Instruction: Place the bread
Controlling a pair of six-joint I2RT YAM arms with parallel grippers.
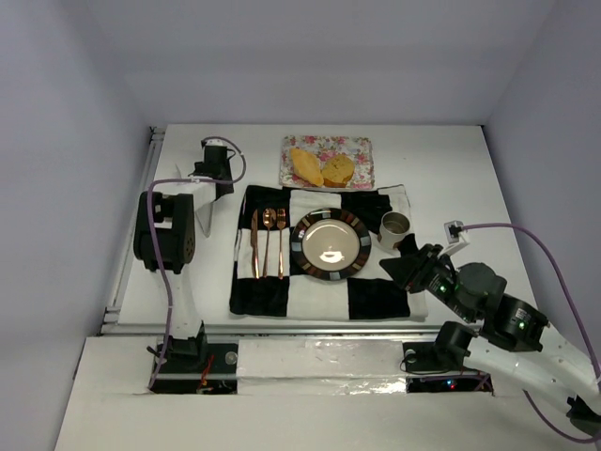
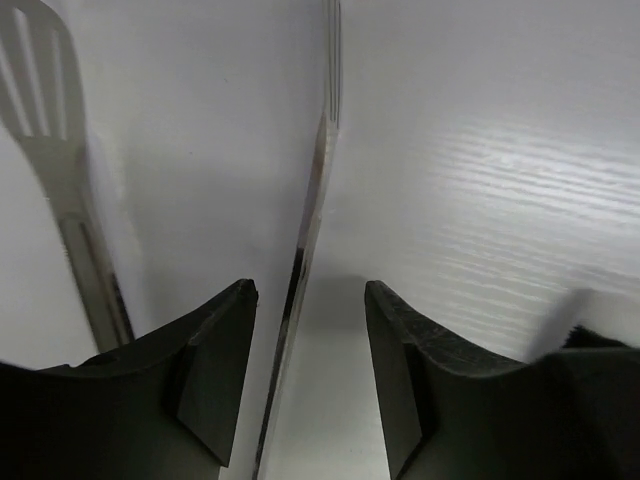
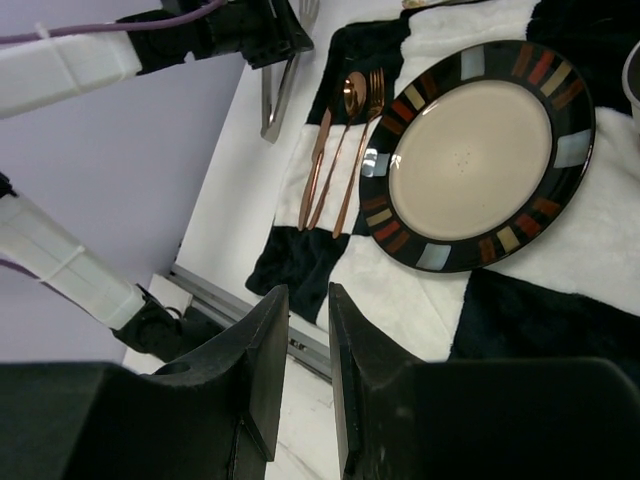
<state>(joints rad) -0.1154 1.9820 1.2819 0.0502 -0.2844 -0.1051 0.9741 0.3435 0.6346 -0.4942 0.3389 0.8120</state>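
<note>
Two pieces of bread lie on a floral tray point(image 1: 362, 147) at the back: a pale yellow wedge point(image 1: 305, 165) and a browner chunk point(image 1: 339, 169). Neither shows in the wrist views. My left gripper point(image 1: 220, 180) point(image 2: 310, 288) is low at the back left of the table, open. One thin arm of the metal tongs point(image 2: 318, 170) point(image 1: 204, 214) runs between its fingers, closer to the left one, with gaps on both sides. My right gripper point(image 1: 392, 266) point(image 3: 307, 292) hovers right of the plate point(image 1: 302, 246) point(image 3: 437, 258), jaws a narrow slit apart with nothing between them.
A black-and-white checked cloth point(image 1: 366, 296) point(image 3: 560, 260) carries the plate and copper cutlery point(image 1: 268, 242) point(image 3: 345, 140). A cup point(image 1: 395, 228) stands right of the plate, close to my right gripper. The tongs' slotted arm point(image 2: 40, 90) lies left of my left fingers.
</note>
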